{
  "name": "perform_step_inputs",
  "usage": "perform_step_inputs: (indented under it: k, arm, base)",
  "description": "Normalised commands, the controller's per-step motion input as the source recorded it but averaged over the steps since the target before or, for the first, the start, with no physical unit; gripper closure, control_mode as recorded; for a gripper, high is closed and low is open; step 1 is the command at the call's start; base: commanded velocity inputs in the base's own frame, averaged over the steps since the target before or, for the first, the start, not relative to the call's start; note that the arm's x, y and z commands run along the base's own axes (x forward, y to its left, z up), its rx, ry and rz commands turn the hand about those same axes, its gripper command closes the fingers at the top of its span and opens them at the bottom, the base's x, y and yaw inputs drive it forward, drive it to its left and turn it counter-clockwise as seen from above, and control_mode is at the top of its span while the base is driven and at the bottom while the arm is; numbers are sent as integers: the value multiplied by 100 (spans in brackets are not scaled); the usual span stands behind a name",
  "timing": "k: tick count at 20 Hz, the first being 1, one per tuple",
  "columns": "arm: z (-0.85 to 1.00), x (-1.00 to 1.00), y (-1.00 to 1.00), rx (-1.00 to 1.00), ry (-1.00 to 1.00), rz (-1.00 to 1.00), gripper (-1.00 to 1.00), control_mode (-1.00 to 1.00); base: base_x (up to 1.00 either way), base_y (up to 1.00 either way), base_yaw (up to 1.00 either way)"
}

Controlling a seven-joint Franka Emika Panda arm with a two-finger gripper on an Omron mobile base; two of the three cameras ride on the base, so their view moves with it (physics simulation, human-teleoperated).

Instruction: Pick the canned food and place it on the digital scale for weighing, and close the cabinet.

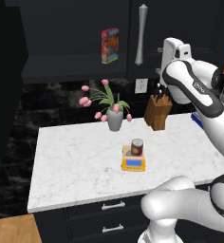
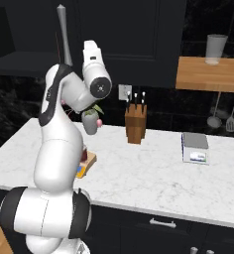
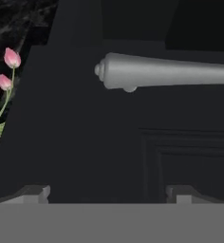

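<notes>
Fingertips (image 3: 37, 193) of the gripper (image 3: 109, 194) rise at the bottom of the hand view, spread wide with nothing between them, facing the black cabinet (image 3: 85, 142) door and its silver bar handle (image 3: 166, 72). From left to right on the marble counter (image 1: 76, 161) stand a tulip vase (image 1: 115, 119), the canned food (image 1: 137, 147) already resting on the yellow digital scale (image 1: 134, 163), and a knife block (image 1: 157, 113). Closing remains: I judge a flat, steady push on the door panel beside the handle would work best.
</notes>
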Motion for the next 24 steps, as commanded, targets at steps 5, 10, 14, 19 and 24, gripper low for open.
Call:
perform_step_inputs:
  k: [5, 10, 14, 19, 24]
  arm:
    - [-22, 78, 0, 0, -8, 0, -100, -100]
    - [19, -59, -14, 0, -14, -3, -100, -100]
    - [43, -97, -13, 0, -13, -5, -100, -100]
    - [50, -97, 7, 0, -16, 0, -100, -100]
    - [32, -97, 41, 2, -22, 0, -100, -100]
  base:
    - [0, 0, 0]
    - [0, 0, 0]
    - [0, 0, 0]
    - [0, 0, 0]
    - [0, 0, 0]
